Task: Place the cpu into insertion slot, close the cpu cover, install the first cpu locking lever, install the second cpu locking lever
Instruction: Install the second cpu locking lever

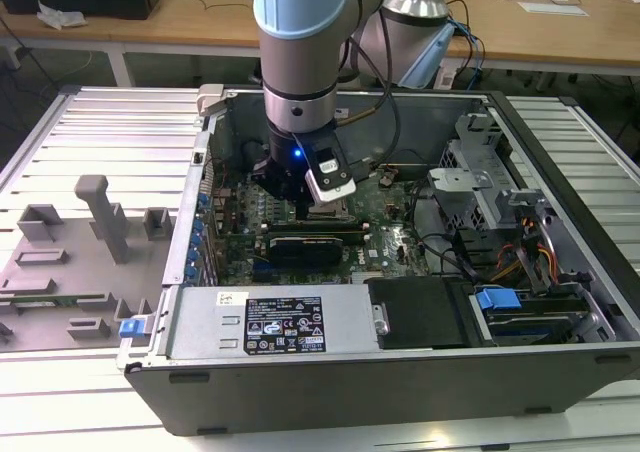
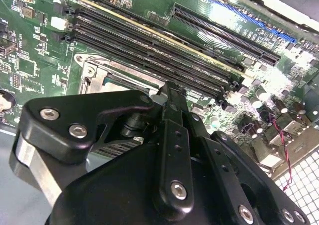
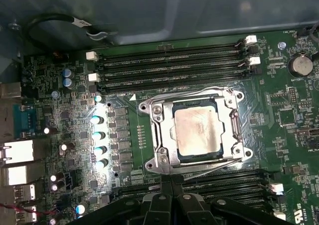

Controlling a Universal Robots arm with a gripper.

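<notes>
Tool: my tool hangs right over the edge of the socket, its black fingers pressed together with nothing between them; in the second wrist view the tool tip sits just above the socket's corner.
Chip: the chip lies flat inside the socket, its dull grey top facing up through the window.
Cover: the cover is down, a silver frame lying around the chip.
Socket: the socket sits on the green board between two banks of long black memory slots.
Levers: thin wire levers run along the frame's edges; I cannot tell whether they are latched.
Board: the board lies at the bottom of the open computer case; in the exterior view my tool reaches down into its middle.
Case front: a grey power supply with a label sits nearest the camera.
Desk: the case rests on a ribbed metal desk, with a grey moulded tray at the exterior view's left.
</notes>
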